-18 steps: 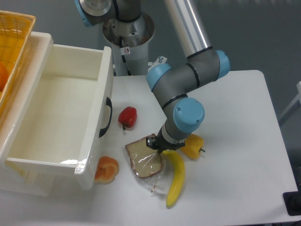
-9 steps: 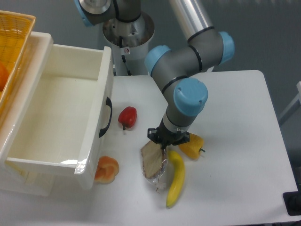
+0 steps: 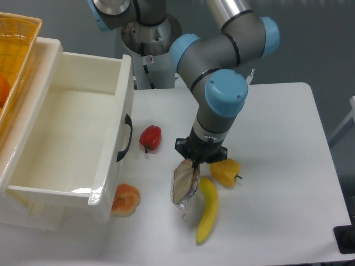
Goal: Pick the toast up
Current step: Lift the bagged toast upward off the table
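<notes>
Toast (image 3: 184, 184) hanging edge-on below the gripper (image 3: 195, 162) over the desk (image 3: 277, 138), banana (image 3: 207, 209) lying just right of it, pepper (image 3: 226, 172) sitting behind the banana, second pepper (image 3: 150, 137) lying left, bun (image 3: 125, 199) resting against the drawer (image 3: 66, 144).

I see an arm (image 3: 222, 50) of matte grey joint housings with light-blue round end caps (image 3: 226, 93) and one bright silver tube. Its wrist narrows to a black gripper (image 3: 195, 160). The grey base column (image 3: 150, 50) carries a small red-and-white sticker (image 3: 148, 60).
</notes>
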### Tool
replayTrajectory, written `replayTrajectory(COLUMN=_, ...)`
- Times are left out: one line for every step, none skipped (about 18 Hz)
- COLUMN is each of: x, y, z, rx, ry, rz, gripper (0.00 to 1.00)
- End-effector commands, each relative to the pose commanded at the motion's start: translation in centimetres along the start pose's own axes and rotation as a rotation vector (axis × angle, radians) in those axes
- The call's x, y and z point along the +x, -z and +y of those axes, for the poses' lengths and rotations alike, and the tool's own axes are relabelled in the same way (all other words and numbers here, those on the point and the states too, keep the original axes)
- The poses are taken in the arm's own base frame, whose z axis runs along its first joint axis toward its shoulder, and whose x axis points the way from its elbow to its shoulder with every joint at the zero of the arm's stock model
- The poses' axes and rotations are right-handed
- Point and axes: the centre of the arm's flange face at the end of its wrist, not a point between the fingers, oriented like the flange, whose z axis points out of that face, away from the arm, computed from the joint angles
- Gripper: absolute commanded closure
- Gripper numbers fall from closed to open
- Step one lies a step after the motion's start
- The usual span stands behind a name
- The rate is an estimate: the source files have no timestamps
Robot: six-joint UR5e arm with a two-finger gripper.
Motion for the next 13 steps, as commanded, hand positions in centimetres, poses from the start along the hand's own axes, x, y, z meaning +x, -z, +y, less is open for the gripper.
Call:
replayTrajectory(x=0.0, y=0.0, z=0.0, rx=0.001, ry=-0.002, rz=0.001, gripper=1.0)
replayTrajectory(x=-0.1, y=0.1, z=0.1, rx=0.002, ry=0.001, rz=0.0, gripper=1.0)
replayTrajectory(x=-0.3, y=0.1, z=0.2, rx=0.001, ry=0.003, rz=0.002, gripper=1.0)
replayTrajectory(x=-0.3, y=0.1, z=0.2, rx=0.001, ry=-0.006, rz=0.002, gripper=1.0)
replayTrajectory(x=-0.2, y=0.2, z=0.4, rx=-0.007, ry=-0.02, rz=0.006, gripper=1.0)
replayTrajectory(x=-0.4, y=0.1, z=0.6, rx=-0.015, ry=-0.031, rz=0.014, gripper=1.0)
replayTrajectory(x=-0.7, y=0.2, z=0.9, rx=-0.021, ry=-0.04, rz=0.02, gripper=1.0)
replayTrajectory(x=-0.9, y=0.2, z=1.2, rx=-0.025, ry=-0.047, rz=0.025, gripper=1.0)
replayTrajectory(x=-1.0, y=0.6, z=1.5, rx=-0.025, ry=-0.044, rz=0.027, gripper=1.0)
replayTrajectory(x=-0.9, y=1.3, z=1.8, rx=-0.02, ry=-0.043, rz=0.023, gripper=1.0)
replayTrajectory(x=-1.0, y=1.5, z=1.9, rx=-0.017, ry=-0.042, rz=0.02, gripper=1.0)
replayTrajectory(x=-1.0, y=1.5, z=1.9, rx=-0.016, ry=-0.042, rz=0.021, gripper=1.0)
replayTrajectory(x=-0.9, y=1.6, z=1.9, rx=-0.015, ry=-0.044, rz=0.021, gripper=1.0)
